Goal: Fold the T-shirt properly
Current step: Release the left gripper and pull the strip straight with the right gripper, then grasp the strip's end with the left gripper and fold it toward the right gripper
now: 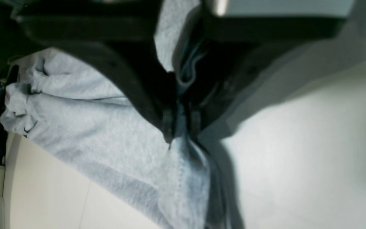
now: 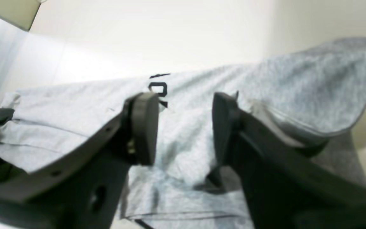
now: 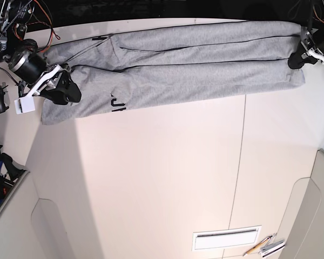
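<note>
The light grey T-shirt point(image 3: 194, 70) lies folded into a long band across the far part of the white table point(image 3: 151, 178). Black lettering point(image 3: 117, 104) shows near its left end and in the right wrist view point(image 2: 160, 89). My left gripper point(image 1: 181, 127) is shut on a bunched edge of the T-shirt point(image 1: 100, 127); in the base view it is at the band's right end point(image 3: 296, 60). My right gripper point(image 2: 184, 127) is open just above the T-shirt point(image 2: 297, 82), with cloth between and under its fingers point(image 2: 145, 127). In the base view it is at the band's left end point(image 3: 69, 93).
Loose cables point(image 3: 27, 16) and arm hardware crowd the back left corner. A white piece is part of the right gripper. A white slotted plate point(image 3: 227, 238) and a pencil point(image 3: 259, 247) lie near the front edge. A seam point(image 3: 238, 162) runs down the table.
</note>
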Motion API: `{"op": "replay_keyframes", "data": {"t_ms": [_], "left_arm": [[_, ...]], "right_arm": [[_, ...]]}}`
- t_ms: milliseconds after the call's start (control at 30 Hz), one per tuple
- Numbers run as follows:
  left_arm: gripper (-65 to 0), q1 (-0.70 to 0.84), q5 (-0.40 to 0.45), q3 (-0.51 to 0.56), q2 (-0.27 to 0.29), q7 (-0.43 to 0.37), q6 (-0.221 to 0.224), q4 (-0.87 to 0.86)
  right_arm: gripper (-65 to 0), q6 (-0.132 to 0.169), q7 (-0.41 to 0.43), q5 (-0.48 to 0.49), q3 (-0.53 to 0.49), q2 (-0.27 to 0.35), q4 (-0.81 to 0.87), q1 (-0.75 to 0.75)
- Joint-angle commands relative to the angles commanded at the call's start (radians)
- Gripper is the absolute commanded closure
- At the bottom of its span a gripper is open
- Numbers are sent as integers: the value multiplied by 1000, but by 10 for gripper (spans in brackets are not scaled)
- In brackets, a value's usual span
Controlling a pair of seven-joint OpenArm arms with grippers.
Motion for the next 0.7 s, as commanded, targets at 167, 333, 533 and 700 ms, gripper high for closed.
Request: {"op": "replay_keyframes", "data": {"t_ms": [167,333,533,700], "left_arm": [[0,-26,25,-2,-3,-3,0,50],[0,-97,88,-23,-27,-5,0,126],[0,-199,183,-23,-126,-32,0,125],[0,-235,221,-23,-211,-37,0,132]], "right_arm": [[-273,0,0,-7,0,0,0,22],[-273,0,0,-7,3,0,0,44],[-274,0,0,-8,18,1,0,44],[-274,0,0,-8,20,0,0,44]]}}
